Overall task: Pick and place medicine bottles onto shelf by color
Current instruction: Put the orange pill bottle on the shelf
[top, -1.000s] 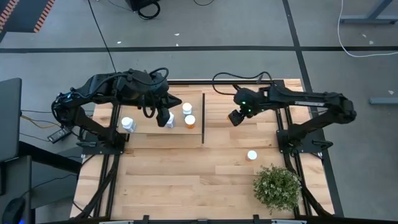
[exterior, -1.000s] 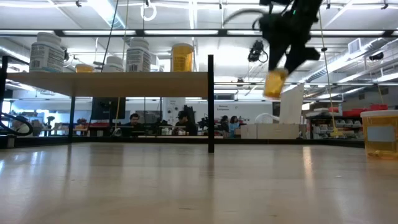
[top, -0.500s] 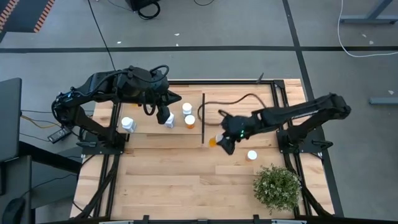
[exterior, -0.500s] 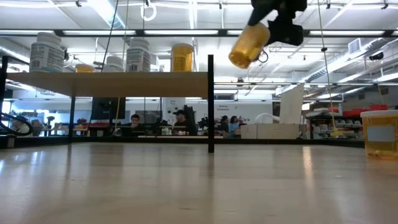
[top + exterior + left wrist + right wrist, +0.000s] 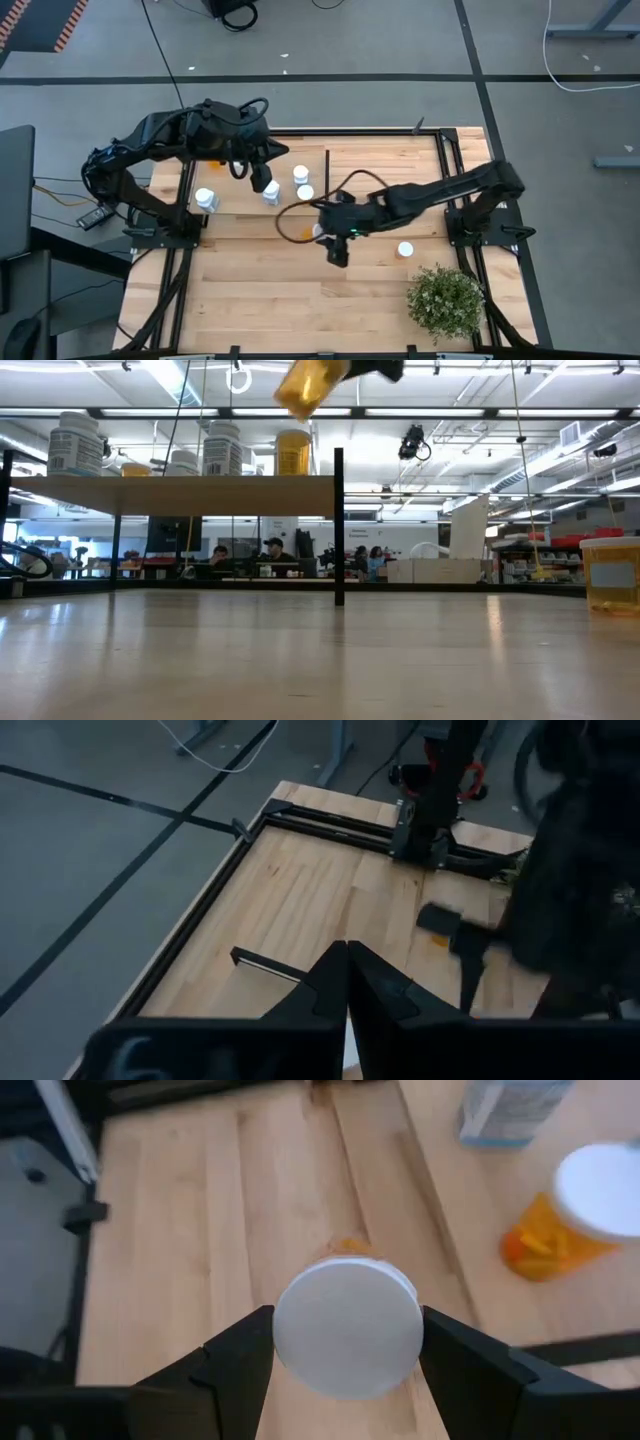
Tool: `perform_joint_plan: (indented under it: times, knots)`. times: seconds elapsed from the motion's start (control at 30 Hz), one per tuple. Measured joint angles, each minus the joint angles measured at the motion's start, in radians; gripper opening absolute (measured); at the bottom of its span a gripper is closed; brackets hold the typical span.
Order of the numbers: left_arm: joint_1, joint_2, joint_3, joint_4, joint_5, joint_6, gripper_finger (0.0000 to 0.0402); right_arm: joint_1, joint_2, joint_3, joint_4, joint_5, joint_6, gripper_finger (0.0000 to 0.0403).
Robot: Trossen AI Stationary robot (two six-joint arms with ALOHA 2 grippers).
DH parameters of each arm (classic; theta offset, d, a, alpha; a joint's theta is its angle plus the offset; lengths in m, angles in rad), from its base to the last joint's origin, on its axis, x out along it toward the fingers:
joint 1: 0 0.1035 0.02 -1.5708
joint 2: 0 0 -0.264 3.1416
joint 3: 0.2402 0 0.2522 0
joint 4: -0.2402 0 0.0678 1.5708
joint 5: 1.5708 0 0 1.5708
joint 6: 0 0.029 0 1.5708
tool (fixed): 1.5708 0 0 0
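Right gripper has its jaws clamped on an orange bottle, held in the air near the shelf front edge, by the black divider; white cap faces the wrist cam. Bottle looks light, stiff plastic, smooth so prob. slippery; best gripped across the body just under the cap, as now. Left gripper hovers over the shelf's far part, jaws closed on nothing. Other bottles stand on the shelf; one white-capped bottle sits on the surface right, near the plant. From above the held bottle is mostly hidden by the arm; in low view its gripper is cut off at top.
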Motion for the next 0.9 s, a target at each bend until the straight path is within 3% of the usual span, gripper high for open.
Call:
perform_joint_plan:
  times: [0.4, 0.9]
  knots:
    - [0.0, -0.078, 0.001, -0.032, -0.003, 0.055, 0.0013, -0.049, 0.239, 0.172, -0.035, -0.182, 0.022, 0.0243]
    - [-0.008, -0.105, 0.001, -0.036, 0.004, 0.058, 0.0027, -0.024, 0.371, 0.172, -0.12, -0.284, 0.002, 0.0243]
